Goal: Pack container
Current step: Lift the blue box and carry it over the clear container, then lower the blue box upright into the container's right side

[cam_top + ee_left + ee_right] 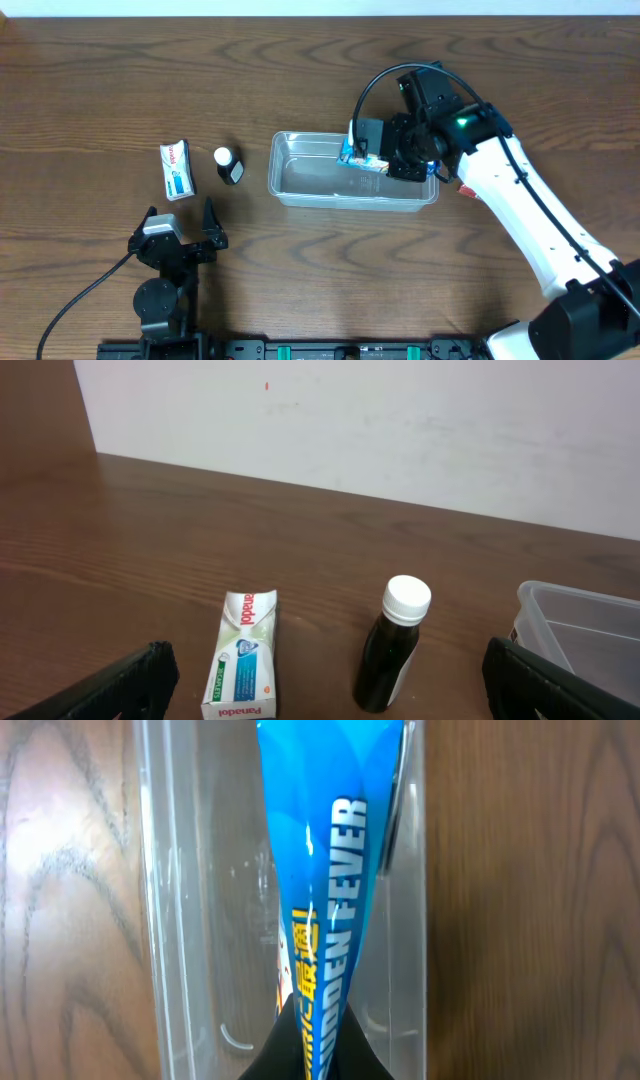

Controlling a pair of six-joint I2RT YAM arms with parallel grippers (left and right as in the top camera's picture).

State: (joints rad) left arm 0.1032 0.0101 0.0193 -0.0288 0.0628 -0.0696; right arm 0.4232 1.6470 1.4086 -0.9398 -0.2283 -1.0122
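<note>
While my right gripper point(374, 158) clenches the blue packet point(357, 152) over the container point(310, 178) mid-table, the Panadol box point(177, 170) and dark bottle point(229, 165) lie outside, unpacked (left gripper point(181, 228) gapes, empty).

Surface: a dark brown wood-grain table point(100, 60), backed by a white wall. Three of the items resting directly on it:

1. A white rectangular cardboard medicine box with green and blue print point(177, 170) lies flat, left of centre.
2. A small dark bottle with a white screw cap point(229, 165) stands upright just beside the box, not touching it.
3. A clear, colourless rectangular plastic container point(300, 200) sits near the bottle on the far side from the box, long side across the table.
</note>
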